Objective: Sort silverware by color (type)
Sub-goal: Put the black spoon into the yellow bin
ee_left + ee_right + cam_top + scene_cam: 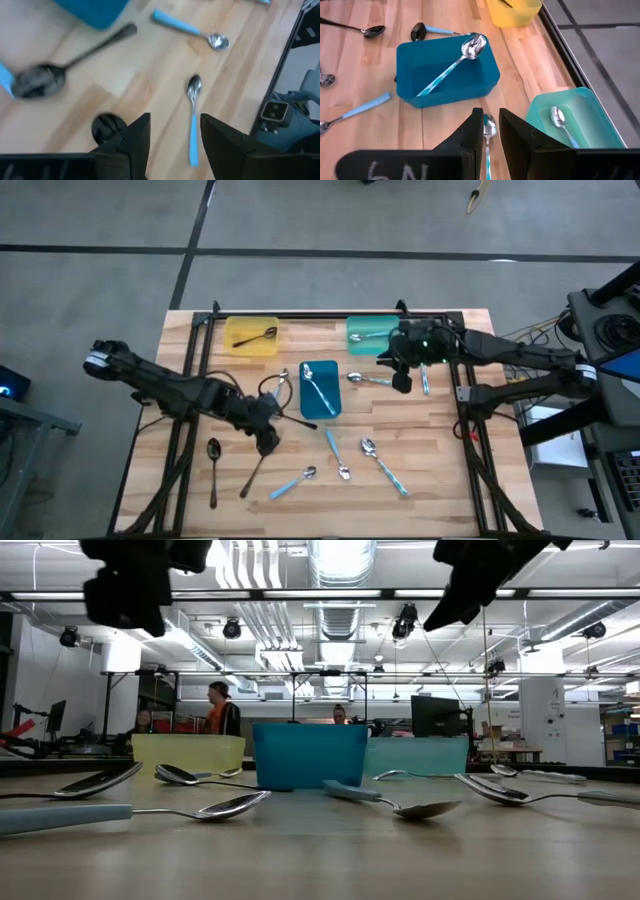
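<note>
L gripper (268, 442) fingers apart, empty, over near-left table by black spoon (258, 470); R gripper (401, 378) nearly together, empty, above blue-handled spoon (488, 142) btwn blue tray (320, 412) & teal tray (352, 346); other spoons scattered near side.

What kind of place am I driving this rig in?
Probably a robotics lab or workshop: exposed ceiling ducts, people at a monitor behind the wooden table, and coloured sorting trays such as the blue tray.

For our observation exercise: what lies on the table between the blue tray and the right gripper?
A blue-handled spoon, bowl toward the blue tray; high and right wrist views show it.
</note>
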